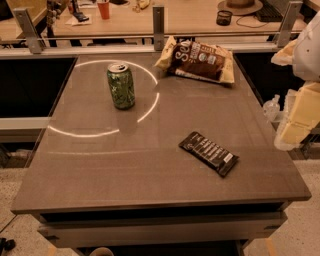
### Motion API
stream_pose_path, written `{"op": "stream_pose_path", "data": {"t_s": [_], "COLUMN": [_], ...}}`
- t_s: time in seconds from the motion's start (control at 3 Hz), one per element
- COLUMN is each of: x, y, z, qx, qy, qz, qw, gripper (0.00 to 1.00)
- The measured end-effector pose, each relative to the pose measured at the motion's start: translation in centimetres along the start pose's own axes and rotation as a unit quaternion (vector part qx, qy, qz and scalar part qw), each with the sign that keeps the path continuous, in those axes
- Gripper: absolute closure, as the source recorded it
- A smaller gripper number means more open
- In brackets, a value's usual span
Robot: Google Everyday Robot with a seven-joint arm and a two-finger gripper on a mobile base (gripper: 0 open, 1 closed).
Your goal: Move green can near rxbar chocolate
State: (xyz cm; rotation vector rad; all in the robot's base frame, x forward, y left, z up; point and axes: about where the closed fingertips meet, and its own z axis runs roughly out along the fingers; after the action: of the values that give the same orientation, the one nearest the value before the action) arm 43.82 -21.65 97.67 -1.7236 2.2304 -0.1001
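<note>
The green can (120, 85) stands upright on the grey table (150, 170), at the back left, inside a ring of reflected light. The rxbar chocolate (208, 153), a flat black bar with white lettering, lies flat toward the front right of the table, well apart from the can. My gripper (272, 107) hangs off the table's right edge at the end of the pale arm (300, 112). It is far from the can and holds nothing that I can see.
A brown and yellow snack bag (198, 60) lies at the table's back edge, right of the can. A metal rail with posts (158, 22) runs behind the table. Beyond it are desks with a red cup (103, 9) and clutter.
</note>
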Motion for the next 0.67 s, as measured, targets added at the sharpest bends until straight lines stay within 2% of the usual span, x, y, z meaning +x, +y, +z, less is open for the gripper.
{"op": "stream_pose_path", "data": {"t_s": [0.33, 0.67], "x": [-0.01, -0.39], "y": [-0.01, -0.5], "z": [0.0, -0.08], "qx": [0.0, 0.01], "qy": [0.0, -0.019], "qz": [0.0, 0.009], "qw": [1.0, 0.9997], "gripper": [0.0, 0.0]}}
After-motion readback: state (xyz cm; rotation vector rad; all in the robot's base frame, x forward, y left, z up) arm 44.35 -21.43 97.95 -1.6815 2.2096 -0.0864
